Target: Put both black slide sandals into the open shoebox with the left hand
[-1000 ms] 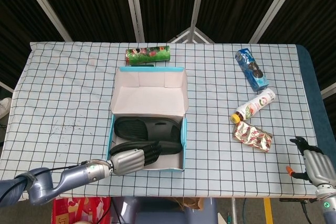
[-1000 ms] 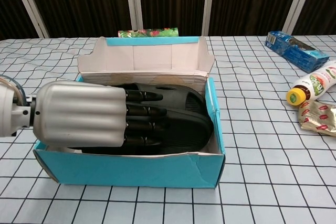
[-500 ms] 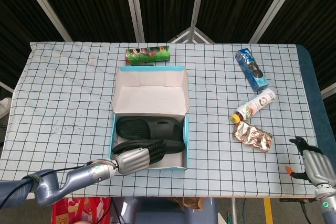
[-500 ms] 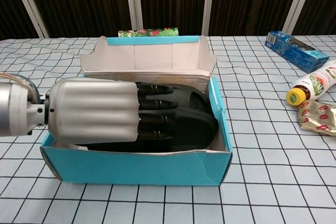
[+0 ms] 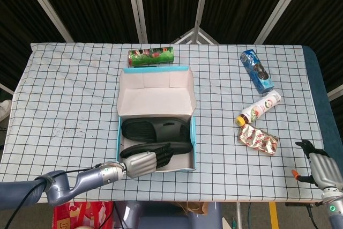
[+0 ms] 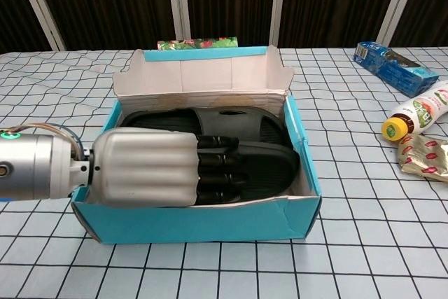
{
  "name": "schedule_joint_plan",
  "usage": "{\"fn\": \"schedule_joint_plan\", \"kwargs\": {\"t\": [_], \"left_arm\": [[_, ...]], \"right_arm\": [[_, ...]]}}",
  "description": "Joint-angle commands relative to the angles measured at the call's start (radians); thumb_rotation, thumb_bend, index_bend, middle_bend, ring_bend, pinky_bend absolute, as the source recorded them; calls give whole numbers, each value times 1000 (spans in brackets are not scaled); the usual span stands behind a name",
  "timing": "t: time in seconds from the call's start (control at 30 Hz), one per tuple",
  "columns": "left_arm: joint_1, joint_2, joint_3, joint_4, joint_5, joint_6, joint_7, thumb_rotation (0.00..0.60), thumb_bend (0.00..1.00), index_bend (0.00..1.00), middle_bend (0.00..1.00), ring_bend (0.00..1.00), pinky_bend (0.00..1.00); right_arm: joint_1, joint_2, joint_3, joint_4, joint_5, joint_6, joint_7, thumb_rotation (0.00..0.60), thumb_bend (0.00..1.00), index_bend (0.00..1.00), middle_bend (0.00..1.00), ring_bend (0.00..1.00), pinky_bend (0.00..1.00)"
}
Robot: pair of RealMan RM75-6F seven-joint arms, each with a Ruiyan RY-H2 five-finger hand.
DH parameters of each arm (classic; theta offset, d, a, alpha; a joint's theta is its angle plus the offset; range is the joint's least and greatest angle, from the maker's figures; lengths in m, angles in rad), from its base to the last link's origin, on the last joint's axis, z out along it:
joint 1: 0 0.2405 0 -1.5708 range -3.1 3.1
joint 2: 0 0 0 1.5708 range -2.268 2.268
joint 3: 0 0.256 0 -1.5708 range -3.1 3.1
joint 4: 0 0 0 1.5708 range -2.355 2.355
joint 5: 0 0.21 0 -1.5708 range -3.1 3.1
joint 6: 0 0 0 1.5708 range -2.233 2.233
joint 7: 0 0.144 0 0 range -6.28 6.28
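Note:
The open shoebox [image 5: 120,132] [image 6: 203,223], blue outside and white inside, stands at the table's near middle with its lid flap raised at the back. Both black slide sandals lie in it. One sandal [image 5: 155,128] [image 6: 210,118] lies along the far side. The other sandal [image 5: 177,148] [image 6: 269,169] lies along the near side. My left hand [image 5: 140,163] [image 6: 147,176] reaches in over the box's left end, and its dark fingers [image 6: 218,170] wrap over the near sandal; the thumb is hidden. My right hand [image 5: 320,169] hangs empty over the table's right front corner.
A green printed roll [image 5: 151,56] [image 6: 197,44] lies just behind the box. To the right are a blue cookie pack [image 5: 256,71] [image 6: 392,66], a white bottle with a yellow cap [image 5: 259,108] [image 6: 418,115] and a crumpled foil wrapper [image 5: 258,139] [image 6: 425,155].
The shoebox has slid to the right together with my left hand. The near sandal has sunk lower inside the box. The right hand has not moved.

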Motion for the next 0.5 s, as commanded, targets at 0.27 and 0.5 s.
{"fn": "schedule_joint_plan", "kwargs": {"t": [0.27,0.5], "left_arm": [[-11,11,-8,-21,1,29,-11,600,193,13,0,0,0],[-11,53,-1,-74,-20,4,11,600,192,11,0,0,0]], "right_arm": [[1,-3,0,-1,3,0,-8,600,290,175,107,227,140],[1,-3,0,-1,1,3,-7,600,290,175,107,227,139]]}}
